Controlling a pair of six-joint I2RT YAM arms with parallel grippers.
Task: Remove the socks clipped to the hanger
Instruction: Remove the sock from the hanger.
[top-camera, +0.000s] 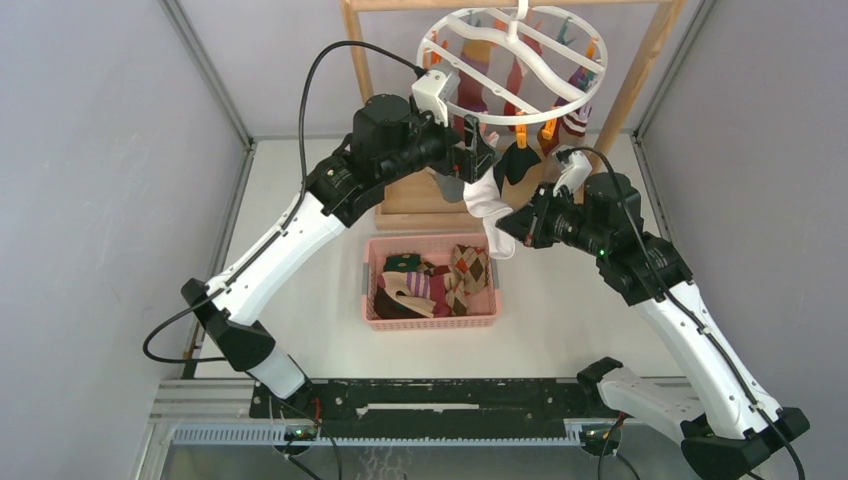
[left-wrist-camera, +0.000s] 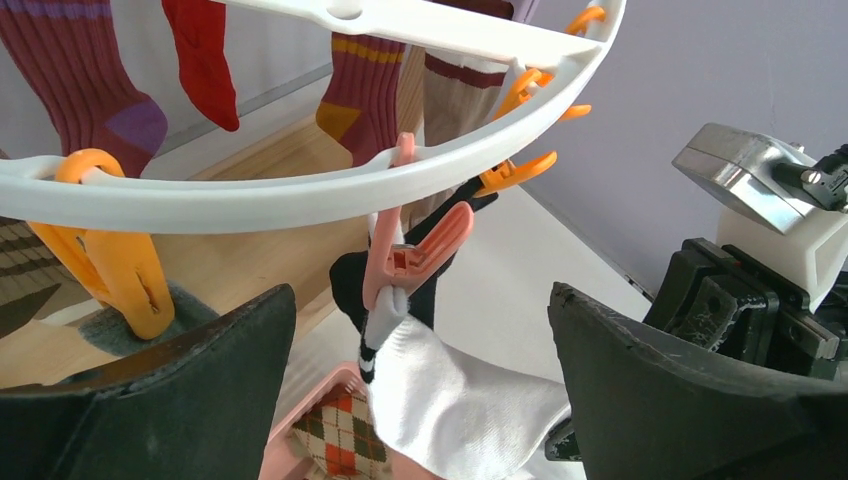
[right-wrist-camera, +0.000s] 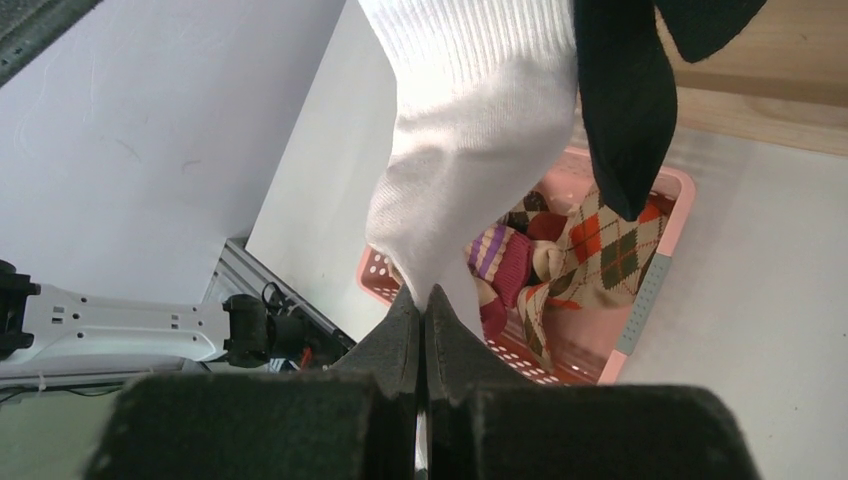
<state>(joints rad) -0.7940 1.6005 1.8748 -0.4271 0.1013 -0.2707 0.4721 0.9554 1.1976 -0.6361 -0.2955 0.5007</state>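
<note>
The white ring hanger (top-camera: 515, 60) hangs from the wooden rack, with several socks (top-camera: 470, 90) clipped round its rim. In the left wrist view a pink clip (left-wrist-camera: 415, 255) on the ring (left-wrist-camera: 250, 190) pinches the top of a white sock (left-wrist-camera: 460, 400), and a black sock (left-wrist-camera: 350, 285) hangs behind it. My left gripper (left-wrist-camera: 420, 370) is open, its jaws wide on either side of that clip and sock and touching neither. My right gripper (right-wrist-camera: 425, 300) is shut on the white sock (right-wrist-camera: 470, 150) lower down, drawing it sideways over the basket. The black sock (right-wrist-camera: 620, 100) dangles beside it.
A pink basket (top-camera: 430, 322) below the hanger holds argyle and striped socks. The wooden rack (top-camera: 640, 70) stands behind on a wooden base (top-camera: 420, 200). Orange clips (left-wrist-camera: 110, 260) hang along the ring. Grey walls close in both sides.
</note>
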